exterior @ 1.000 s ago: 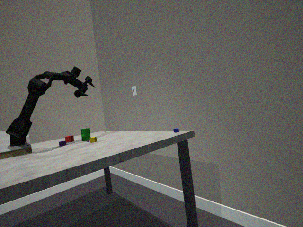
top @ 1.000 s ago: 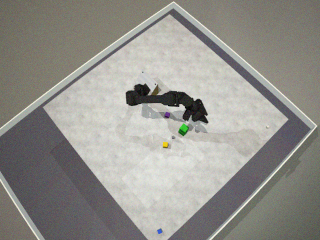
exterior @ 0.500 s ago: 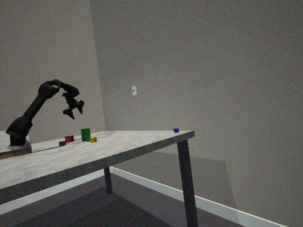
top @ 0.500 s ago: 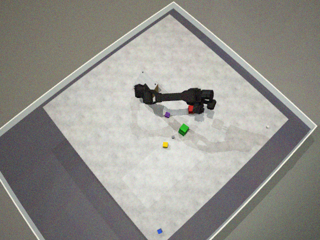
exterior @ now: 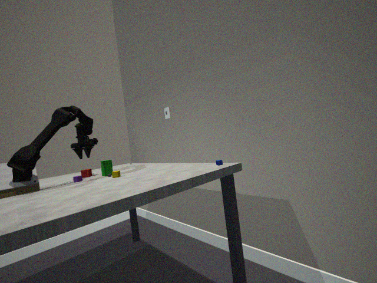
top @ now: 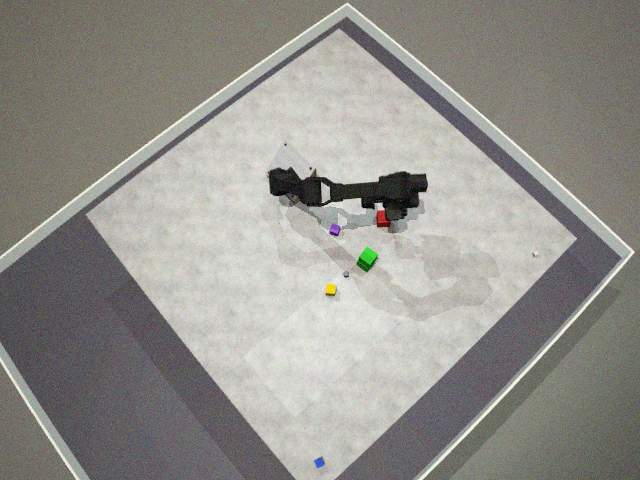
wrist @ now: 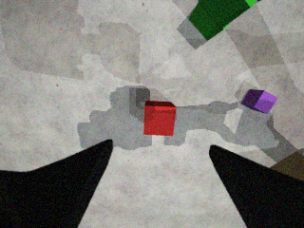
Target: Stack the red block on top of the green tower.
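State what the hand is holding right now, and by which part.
Nothing. The hand is open, above the red block lying on the table.

We count one red block (top: 383, 218), one green tower (top: 367, 258), one purple cube (top: 334, 229), one yellow cube (top: 330, 289), one blue cube (top: 319, 462).

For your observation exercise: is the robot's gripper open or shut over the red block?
Open. The gripper has its fingers spread wide, hanging above the red block with nothing between them.
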Robot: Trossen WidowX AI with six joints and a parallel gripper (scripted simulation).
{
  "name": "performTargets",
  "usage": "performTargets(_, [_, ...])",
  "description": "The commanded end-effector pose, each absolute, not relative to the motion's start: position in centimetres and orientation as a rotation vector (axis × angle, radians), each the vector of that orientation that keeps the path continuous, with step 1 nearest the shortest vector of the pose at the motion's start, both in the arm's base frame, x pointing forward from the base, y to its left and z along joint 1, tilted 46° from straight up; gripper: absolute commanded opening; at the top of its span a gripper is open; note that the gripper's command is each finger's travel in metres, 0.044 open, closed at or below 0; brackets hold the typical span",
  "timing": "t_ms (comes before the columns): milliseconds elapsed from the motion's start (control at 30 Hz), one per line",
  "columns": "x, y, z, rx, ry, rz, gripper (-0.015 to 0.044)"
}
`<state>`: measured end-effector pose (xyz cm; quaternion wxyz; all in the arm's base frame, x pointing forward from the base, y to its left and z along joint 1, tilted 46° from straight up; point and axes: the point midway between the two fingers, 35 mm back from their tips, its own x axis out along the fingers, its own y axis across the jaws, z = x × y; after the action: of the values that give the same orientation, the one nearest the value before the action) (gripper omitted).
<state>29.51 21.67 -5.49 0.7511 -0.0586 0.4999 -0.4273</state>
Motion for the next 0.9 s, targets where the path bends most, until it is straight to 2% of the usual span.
performTargets(0, [29.0,21.4,-5.6,-0.138,1.099,-0.928,0.0440])
performTargets(333, [29.9,17.6,-9.3,-0.138,1.097,-0.929,0.0440])
performTargets(867, [30.4,16.2,-10.7,-0.138,1.097,-0.929,0.0440])
